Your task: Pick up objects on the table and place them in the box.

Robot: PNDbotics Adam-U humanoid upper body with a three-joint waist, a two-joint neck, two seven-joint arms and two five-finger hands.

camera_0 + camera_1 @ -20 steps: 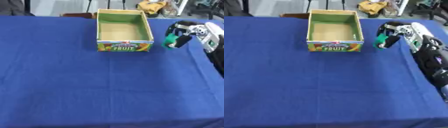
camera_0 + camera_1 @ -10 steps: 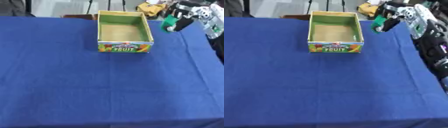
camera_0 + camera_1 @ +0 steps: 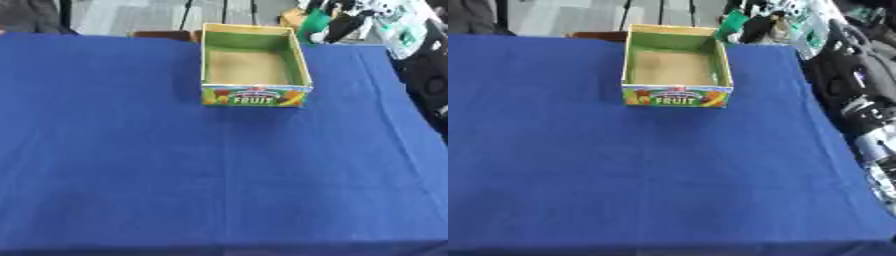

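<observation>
Holding a green object (image 3: 733, 20) in the curled fingers of my right hand (image 3: 765, 26), I have it in the air just beside the far right corner of the box (image 3: 675, 95). The box stands on the blue tablecloth (image 3: 623, 170).

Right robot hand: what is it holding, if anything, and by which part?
The right robot hand holds a green object; its fingers curl round the object's right side. Which part cannot be told.

Both head eyes look down at one table (image 3: 131, 150).
</observation>
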